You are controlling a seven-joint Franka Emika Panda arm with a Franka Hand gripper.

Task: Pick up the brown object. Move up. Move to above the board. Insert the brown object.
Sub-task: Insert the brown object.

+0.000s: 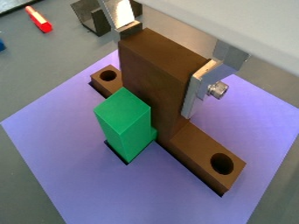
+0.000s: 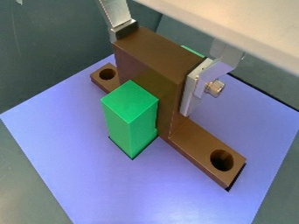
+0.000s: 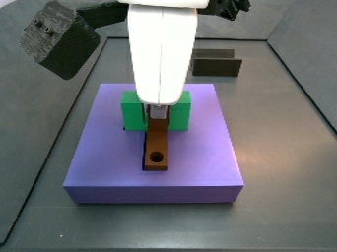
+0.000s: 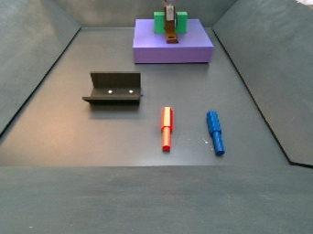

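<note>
The brown object (image 1: 158, 79) stands upright on the purple-blue board (image 1: 59, 153), its flat bar lying in the board's central groove, with a round hole showing near each end. My gripper (image 1: 163, 59) straddles the tall upright block, and both silver fingers press flat against its opposite faces in both wrist views (image 2: 160, 61). The green bracket (image 1: 122, 122) sits tight against the block. In a side view the bar (image 3: 157, 153) runs toward the board's (image 3: 198, 148) front edge under the white gripper (image 3: 158, 110).
On the grey floor in front of the board (image 4: 153, 50) stand the dark fixture (image 4: 113, 89), a red marker (image 4: 167, 128) and a blue marker (image 4: 214, 131). Dark walls enclose the floor.
</note>
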